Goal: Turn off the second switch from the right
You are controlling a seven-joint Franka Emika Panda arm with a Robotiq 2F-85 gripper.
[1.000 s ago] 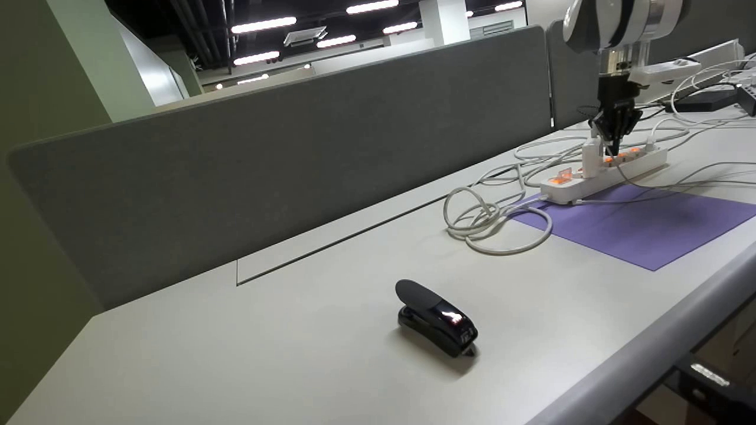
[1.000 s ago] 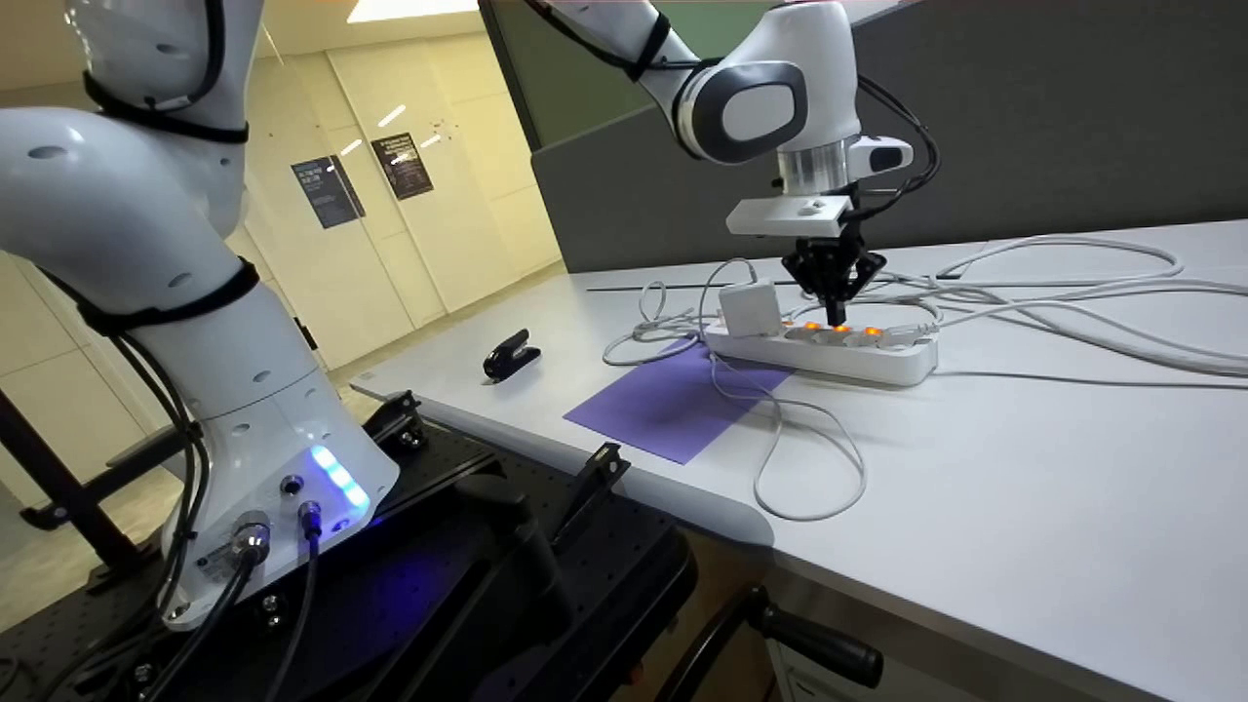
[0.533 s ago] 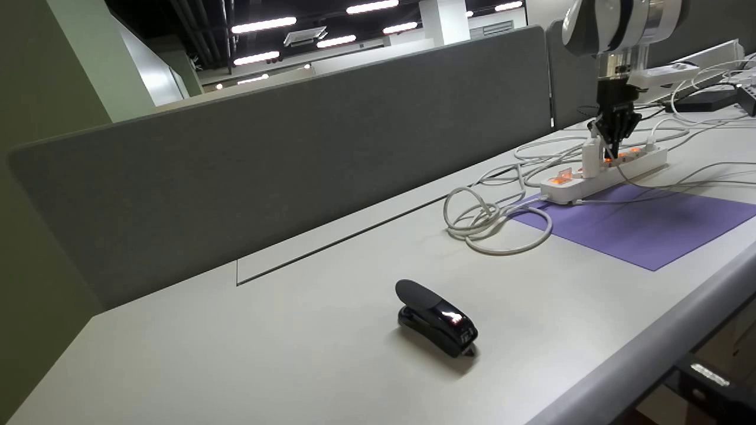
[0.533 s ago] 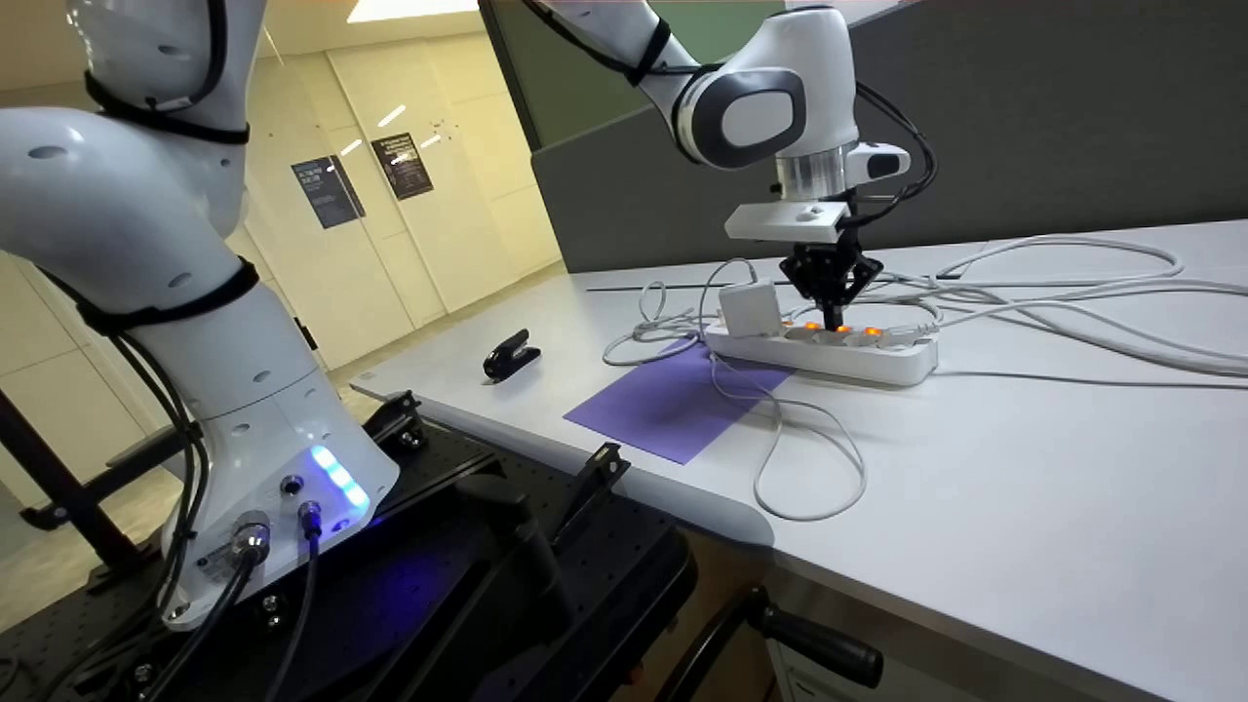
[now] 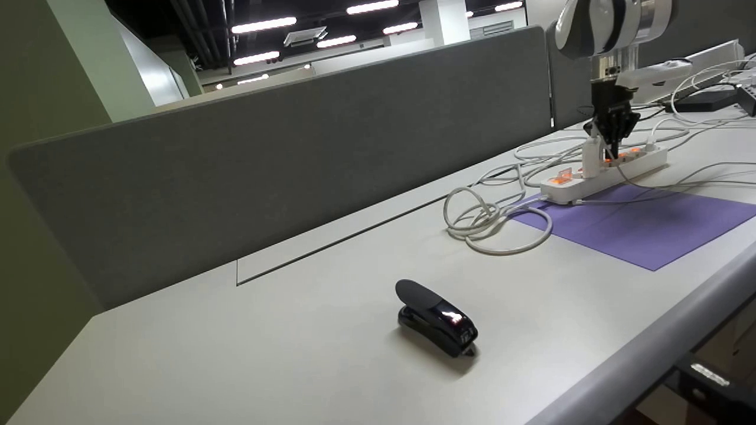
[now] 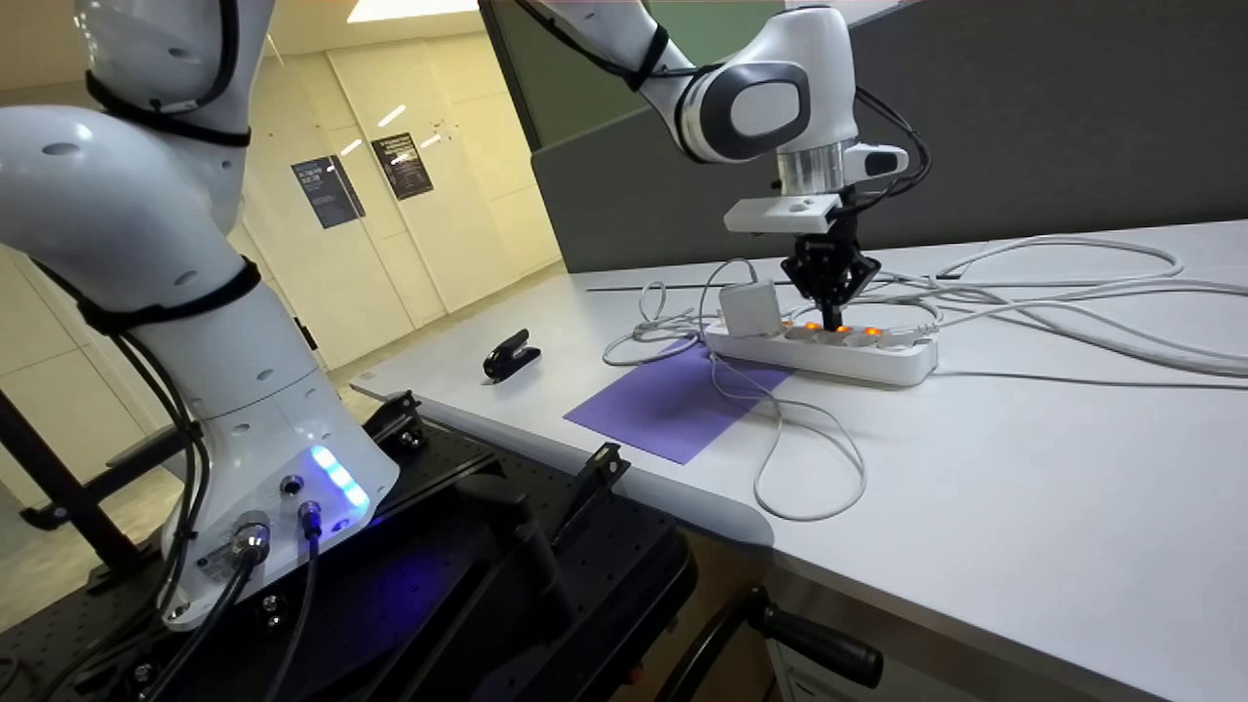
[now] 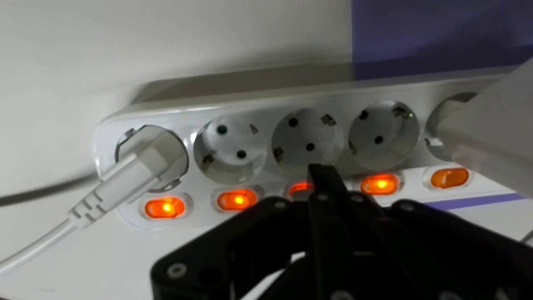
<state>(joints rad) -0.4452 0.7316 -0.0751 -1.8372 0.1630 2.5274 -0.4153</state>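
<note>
1. Target: one of the orange switches (image 7: pixel 165 207) in a row along the power strip (image 7: pixel 270 179), lower half of the wrist view. Not sure which one counts as second from the right, tbh. Going by what's in that frame it'd be the right-of-center switch (image 7: pixel 379 184); counting from the plug (image 7: pixel 133 171) end it'd be the left-of-center switch (image 7: pixel 237 199). Both are glowing, so I'd guess the job's not done.
2. Gripper (image 6: pixel 832 320): fingertips look together, nothing visible between them. They're right down at the strip in both exterior views, but can't tell if they touch.
3. Doing it well: a closed tip is what you want for poking. In the wrist view it partly covers the middle switch (image 7: pixel 299 187), so I'd settle the count, line up squarely over the correct rocker, then push one end straight down and back off once its light dies. Can't see which end is raised.
4. Keep sideways drift small, neighbors are close, and the white adapter (image 7: pixel 495 129) crowds the right edge of that frame.
5. Pose: the arm (image 6: pixel 760 112) reaches from the top of the frame in an exterior view, wrist bent so the gripper points nearly straight down. Nice for a vertical press imo.
</note>
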